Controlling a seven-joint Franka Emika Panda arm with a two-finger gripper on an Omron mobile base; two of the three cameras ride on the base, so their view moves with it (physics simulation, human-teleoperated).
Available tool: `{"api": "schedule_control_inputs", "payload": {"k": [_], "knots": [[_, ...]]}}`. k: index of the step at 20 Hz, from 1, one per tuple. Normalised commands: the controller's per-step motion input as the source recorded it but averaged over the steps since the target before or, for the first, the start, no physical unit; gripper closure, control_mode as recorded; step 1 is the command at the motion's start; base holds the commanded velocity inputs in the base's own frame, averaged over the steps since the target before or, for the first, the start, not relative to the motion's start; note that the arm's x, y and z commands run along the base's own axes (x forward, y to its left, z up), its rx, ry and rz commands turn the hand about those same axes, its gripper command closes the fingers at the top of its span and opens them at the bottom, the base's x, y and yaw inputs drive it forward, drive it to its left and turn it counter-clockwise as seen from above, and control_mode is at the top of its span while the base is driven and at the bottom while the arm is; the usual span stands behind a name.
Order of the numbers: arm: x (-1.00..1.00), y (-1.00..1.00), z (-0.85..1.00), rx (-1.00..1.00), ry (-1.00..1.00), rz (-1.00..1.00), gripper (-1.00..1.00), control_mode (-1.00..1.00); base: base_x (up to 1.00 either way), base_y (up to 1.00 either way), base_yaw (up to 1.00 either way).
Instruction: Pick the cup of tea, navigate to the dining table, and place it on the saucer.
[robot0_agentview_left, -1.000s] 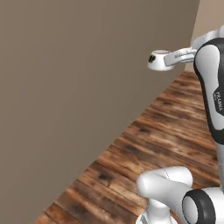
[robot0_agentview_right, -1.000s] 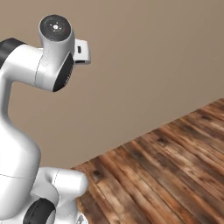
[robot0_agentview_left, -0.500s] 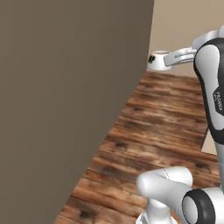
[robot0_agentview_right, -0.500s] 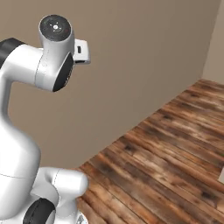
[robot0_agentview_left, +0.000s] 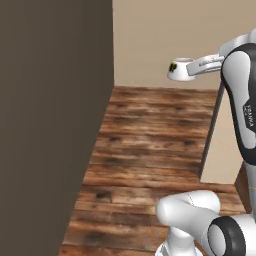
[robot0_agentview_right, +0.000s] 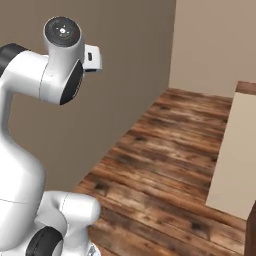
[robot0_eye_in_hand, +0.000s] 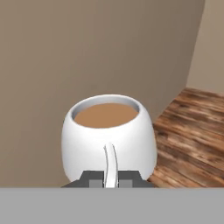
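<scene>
Pick is done: the tool (robot0_eye_in_hand: 111, 180) is clamped on the handle of the cup of tea (robot0_eye_in_hand: 109, 138), held upright above the wood floor (robot0_agentview_left: 150, 150). Reaching the dining table and saucer remains.

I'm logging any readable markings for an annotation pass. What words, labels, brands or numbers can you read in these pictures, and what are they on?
Small dark lettering runs along the white arm link in the left base view: it reads FRANKA.
The cup of tea carries a dark-and-yellow pattern on its side, not lettering.
Nothing else bears text: not the pincer, the wooden floor or the walls.
</scene>
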Motion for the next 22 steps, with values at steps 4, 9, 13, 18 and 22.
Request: {"api": "schedule_control_inputs", "payload": {"k": [4, 9, 13, 18, 22], "knots": [[0.00, 0.00, 0.00, 0.00, 0.00, 0.00, 1.00, 1.00, 1.00, 0.00, -0.38], [0.00, 0.00, 0.00, 0.00, 0.00, 0.00, 1.00, 1.00, 1.00, 0.00, -0.32], [0.00, 0.00, 0.00, 0.00, 0.00, 0.00, 1.00, 1.00, 1.00, 0.00, -0.37], [0.00, 0.00, 0.00, 0.00, 0.00, 0.00, 1.00, 1.00, 1.00, 0.16, -0.35], [0.00, 0.00, 0.00, 0.00, 0.00, 0.00, 1.00, 1.00, 1.00, 0.55, -0.30]]}}
